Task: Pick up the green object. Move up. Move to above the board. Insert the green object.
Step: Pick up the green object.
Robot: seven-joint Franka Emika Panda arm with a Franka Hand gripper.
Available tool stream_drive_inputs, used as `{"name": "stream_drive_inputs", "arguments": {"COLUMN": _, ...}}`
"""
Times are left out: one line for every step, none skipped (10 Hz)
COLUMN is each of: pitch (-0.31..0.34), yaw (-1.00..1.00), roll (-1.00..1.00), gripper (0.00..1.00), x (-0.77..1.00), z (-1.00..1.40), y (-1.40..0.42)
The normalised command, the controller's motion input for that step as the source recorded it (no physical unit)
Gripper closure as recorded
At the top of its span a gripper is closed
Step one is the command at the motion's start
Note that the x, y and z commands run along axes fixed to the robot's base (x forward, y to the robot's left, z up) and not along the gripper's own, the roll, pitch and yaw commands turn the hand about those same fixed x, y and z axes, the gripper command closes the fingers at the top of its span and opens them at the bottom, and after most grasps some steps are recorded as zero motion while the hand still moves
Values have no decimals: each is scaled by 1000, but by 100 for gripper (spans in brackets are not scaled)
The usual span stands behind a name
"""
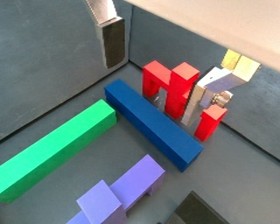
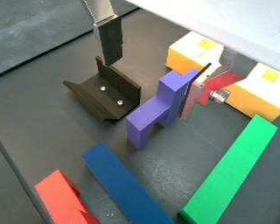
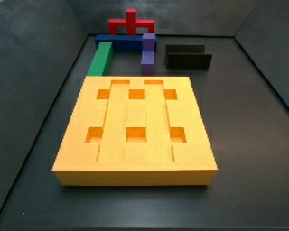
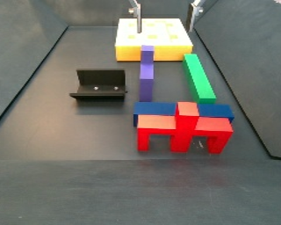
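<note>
Red blocks (image 4: 183,127) stood nearest; behind them the green bar (image 4: 199,76) lay ungrasped beside the board (image 4: 154,38). Gripper (image 4: 167,7) hung above, empty, fingers wide; every step remained.

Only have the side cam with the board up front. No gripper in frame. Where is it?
Observer: The gripper hangs at the top edge of a side view, up by the board.
Operator: Holding anything?
Observer: No. Jaws apart, nothing between them; the green object lies on the floor.
Operator: The red thing at the back?
Observer: The red piece stands on two legs against the blue bar.
</note>
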Motion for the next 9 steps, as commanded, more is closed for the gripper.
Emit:
{"name": "stream_drive_inputs", "arguments": {"pitch": -10, "yaw": 0, "roll": 0, "gripper": 0, "x": -11, "z": 0, "y": -17}}
{"name": "stream_drive_inputs", "arguments": {"pitch": -23, "yaw": -9, "roll": 0, "gripper": 0, "x": -40, "z": 0, "y": -51}}
{"name": "stream_drive_inputs", "arguments": {"pitch": -261, "yaw": 11, "roll": -4, "gripper": 0, "x": -737, "z": -69, "y": -509}}
{"name": "stream_drive_inputs", "arguments": {"pitch": -254, "yaw": 0, "roll": -27, "gripper": 0, "x": -777, "z": -106, "y": -800}}
{"name": "stream_drive_inputs", "arguments": {"pitch": -164, "yaw": 0, "roll": -53, "gripper": 0, "x": -663, "z": -151, "y": -871}}
{"name": "stream_drive_inputs", "arguments": {"pitch": -140, "yaw": 0, "roll": -73, "gripper": 0, "x": -620, "z": -203, "y": -869}}
{"name": "stream_drive_inputs", "arguments": {"pitch": -96, "yaw": 0, "roll": -100, "gripper": 0, "x": -569, "z": -269, "y": -857}}
{"name": "stream_drive_inputs", "arguments": {"pitch": -27, "yaw": 0, "roll": -79, "gripper": 0, "x": -329, "z": -460, "y": -840}}
{"name": "stream_drive_inputs", "arguments": {"pitch": -14, "yaw": 0, "roll": -131, "gripper": 0, "x": -380, "z": -797, "y": -471}}
